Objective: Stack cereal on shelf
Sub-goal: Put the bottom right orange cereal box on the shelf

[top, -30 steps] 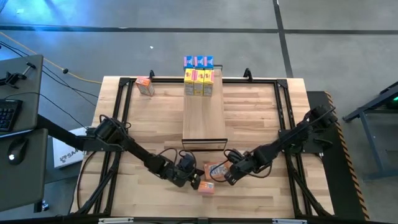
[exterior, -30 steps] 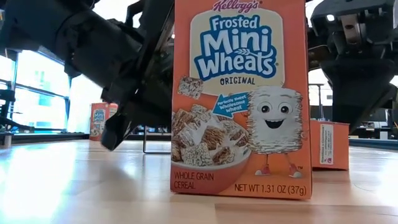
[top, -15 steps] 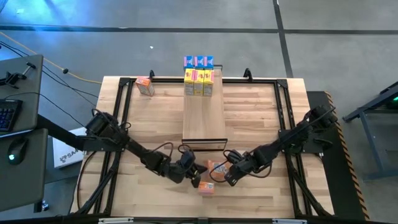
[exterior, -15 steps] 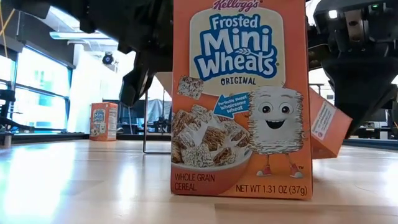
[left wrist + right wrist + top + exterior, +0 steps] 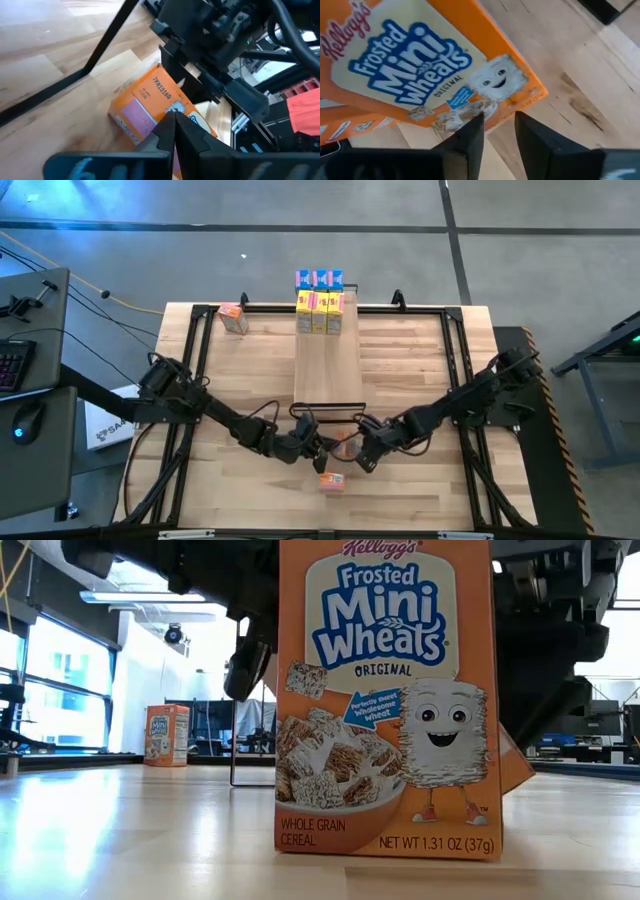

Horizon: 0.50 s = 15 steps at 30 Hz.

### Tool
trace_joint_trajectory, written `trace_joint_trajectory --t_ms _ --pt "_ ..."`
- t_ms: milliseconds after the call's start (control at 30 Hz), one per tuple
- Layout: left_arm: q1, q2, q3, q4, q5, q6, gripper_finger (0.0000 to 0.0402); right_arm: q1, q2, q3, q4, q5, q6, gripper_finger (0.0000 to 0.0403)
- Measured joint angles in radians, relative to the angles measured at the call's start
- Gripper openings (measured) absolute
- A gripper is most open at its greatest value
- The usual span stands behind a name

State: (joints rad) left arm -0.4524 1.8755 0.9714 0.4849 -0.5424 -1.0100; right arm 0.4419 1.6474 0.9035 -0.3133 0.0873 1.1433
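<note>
Pale wooden slats of the bench (image 5: pixel 420 360) fill my overhead view, and the piece I care about is the orange cereal box (image 5: pixel 345 448) lying just off the near end of the shelf (image 5: pixel 328 370), between my two arms. A second ago it sat flat beside the right gripper (image 5: pixel 362 453); now it is tipped up on an edge, its corner poking out low on the right in the low view. The left gripper (image 5: pixel 172 117) has moved in from the left, fingers pressed together, tips against the box's edge. The right fingers, together a moment back, now stand apart with nothing between them, the box face just beyond. I read this as the pair propping the box up for a proper grasp, not yet holding it. A second orange box (image 5: pixel 331 480) stands nearer the front edge, and in the low view it blocks nearly everything behind it. Blue boxes (image 5: pixel 319 279) and yellow boxes (image 5: pixel 320 313) crowd the shelf's far end, and a lone orange box (image 5: pixel 232 317) waits at the far left corner. Whether the tipped box touches the right fingers, I cannot tell.
</note>
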Motion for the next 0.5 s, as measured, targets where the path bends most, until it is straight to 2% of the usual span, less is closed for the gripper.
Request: trace_joint_trajectory --t_ms 267,500 --pt "0.019 0.000 0.000 0.020 0.010 0.006 0.0000 -0.010 0.000 0.000 0.010 0.009 -0.050 0.0098" --pt "0.042 0.001 0.000 0.045 0.046 0.027 0.0000 0.017 0.000 0.000 0.008 0.009 -0.052 0.0010"
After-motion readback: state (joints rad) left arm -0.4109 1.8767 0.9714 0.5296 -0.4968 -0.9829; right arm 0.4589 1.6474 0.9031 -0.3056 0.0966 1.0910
